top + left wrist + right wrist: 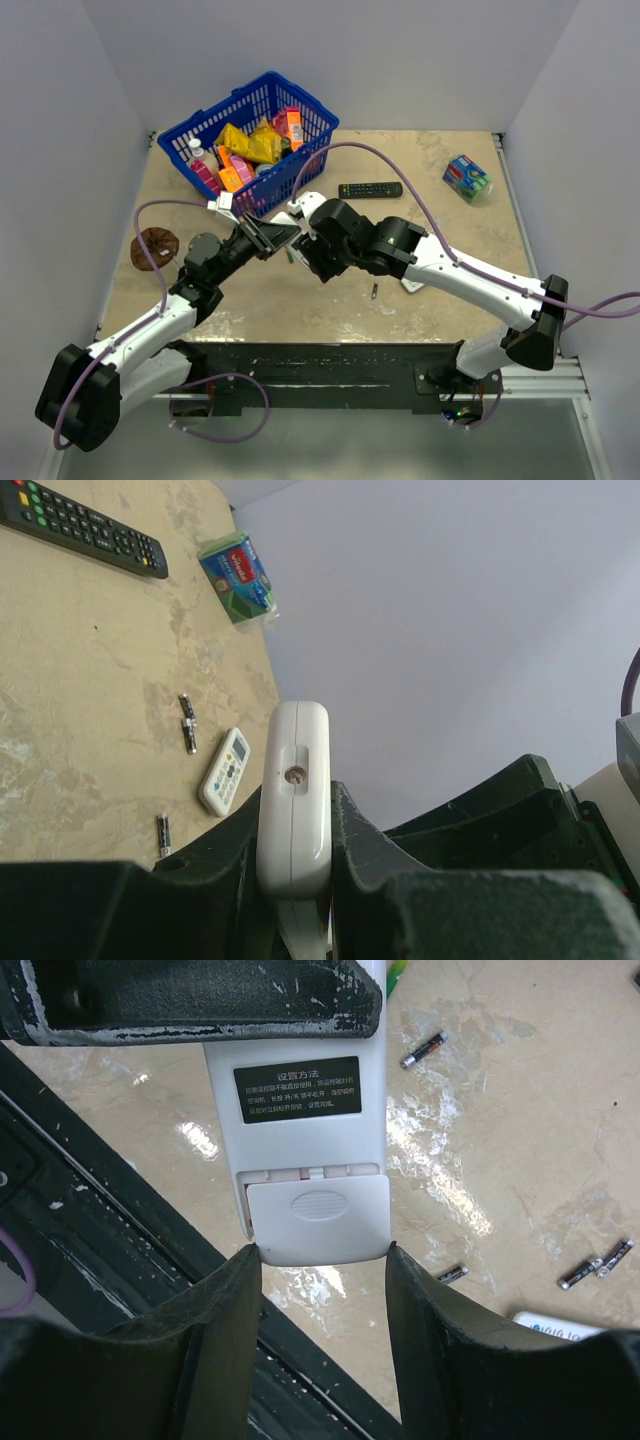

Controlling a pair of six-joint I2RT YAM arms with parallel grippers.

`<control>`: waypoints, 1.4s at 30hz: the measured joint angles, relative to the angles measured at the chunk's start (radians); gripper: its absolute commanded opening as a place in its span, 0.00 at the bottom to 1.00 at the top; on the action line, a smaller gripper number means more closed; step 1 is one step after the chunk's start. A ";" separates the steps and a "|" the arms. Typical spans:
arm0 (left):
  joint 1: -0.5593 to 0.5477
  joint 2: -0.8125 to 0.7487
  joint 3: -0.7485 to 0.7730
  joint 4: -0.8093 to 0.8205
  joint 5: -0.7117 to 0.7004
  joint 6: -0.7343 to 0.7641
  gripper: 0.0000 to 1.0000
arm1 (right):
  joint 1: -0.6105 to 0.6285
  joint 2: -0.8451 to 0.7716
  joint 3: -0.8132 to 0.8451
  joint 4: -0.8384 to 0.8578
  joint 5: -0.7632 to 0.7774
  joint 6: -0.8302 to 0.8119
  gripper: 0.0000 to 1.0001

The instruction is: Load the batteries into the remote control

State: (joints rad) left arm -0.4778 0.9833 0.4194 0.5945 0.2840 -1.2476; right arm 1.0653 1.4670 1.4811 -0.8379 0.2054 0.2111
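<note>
My left gripper (296, 825) is shut on the white remote control (295, 770) and holds it edge-on above the table. In the right wrist view the remote's back (300, 1135) faces the camera, with a black label and its battery cover (318, 1215) slid partly out. My right gripper (322, 1256) has both fingertips pressed on the sides of that cover's end. Both grippers meet mid-table (290, 243). Slim dark batteries lie loose on the table (423, 1050) (452, 1274) (595, 1265), and also show in the left wrist view (188, 723) (163, 835).
A white remote with grey buttons (224, 771) lies next to the loose batteries. A long black remote (370, 189) lies behind the grippers. A blue basket (300, 98) of packets stands at the back left, a sponge pack (467, 178) at the back right, a brown object (155, 247) at the left.
</note>
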 measured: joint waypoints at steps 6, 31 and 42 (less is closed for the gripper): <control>0.000 -0.002 0.002 -0.015 -0.004 -0.002 0.00 | 0.002 0.000 0.000 0.000 -0.010 -0.006 0.42; -0.002 -0.006 0.005 -0.031 -0.024 -0.016 0.00 | 0.008 0.019 0.002 -0.001 0.009 0.006 0.48; -0.002 -0.002 0.005 0.010 -0.011 -0.014 0.00 | 0.010 0.022 0.028 -0.024 0.012 0.009 0.49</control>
State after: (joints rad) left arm -0.4797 0.9810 0.4240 0.6048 0.2726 -1.2617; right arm 1.0752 1.4887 1.5093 -0.8619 0.2173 0.2203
